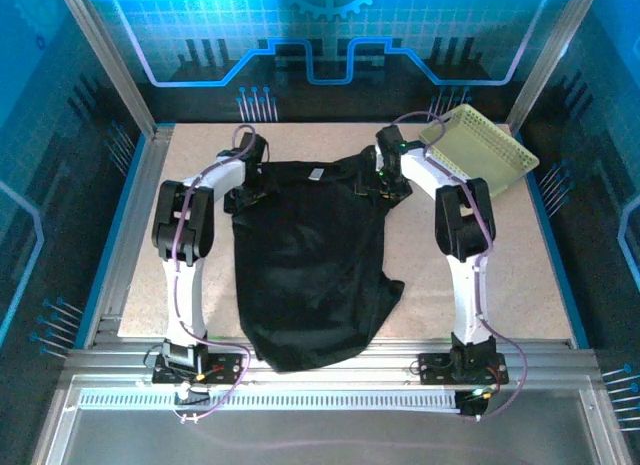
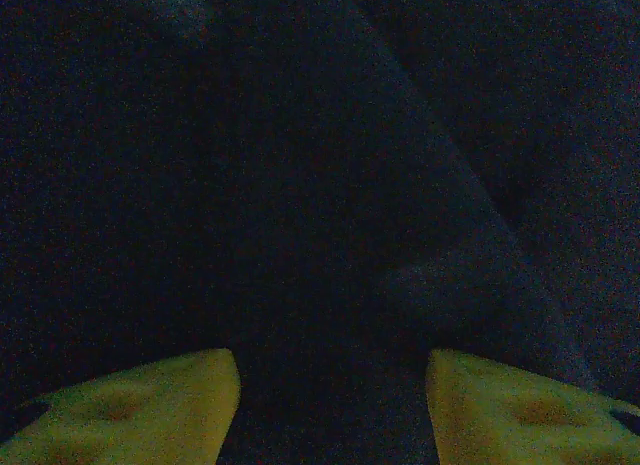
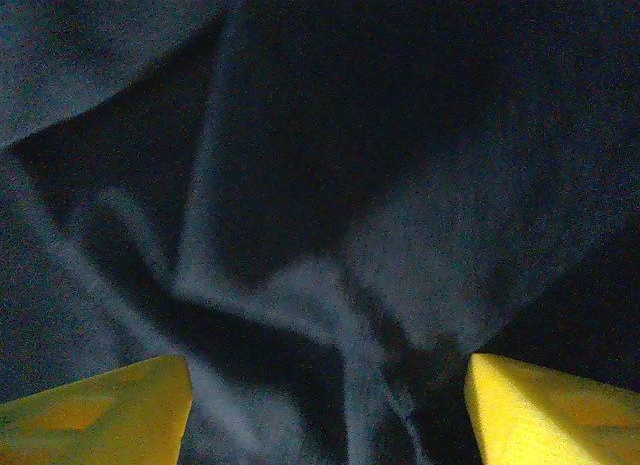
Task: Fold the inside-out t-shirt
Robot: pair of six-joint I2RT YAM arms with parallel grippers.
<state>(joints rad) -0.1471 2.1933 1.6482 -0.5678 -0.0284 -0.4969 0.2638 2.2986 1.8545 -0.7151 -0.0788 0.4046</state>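
Note:
The inside-out t-shirt (image 1: 310,265) lies spread on the table, black, with its small pale neck tag (image 1: 314,173) at the far edge and its hem over the near edge. At the shirt's far left shoulder my left gripper (image 1: 248,197) is down on the cloth. In the left wrist view its yellow fingertips (image 2: 170,405) stand apart over dark fabric (image 2: 320,185). My right gripper (image 1: 385,190) is at the far right shoulder, where the sleeve is bunched. Its yellow fingertips (image 3: 540,410) are wide apart above creased fabric (image 3: 300,285). Neither grips the cloth.
A pale yellow-green lattice basket (image 1: 480,150) sits tilted at the back right corner, just behind the right arm. The tan table (image 1: 540,275) has bare room to the right of the shirt and a narrower strip on the left. Metal frame posts stand at the back corners.

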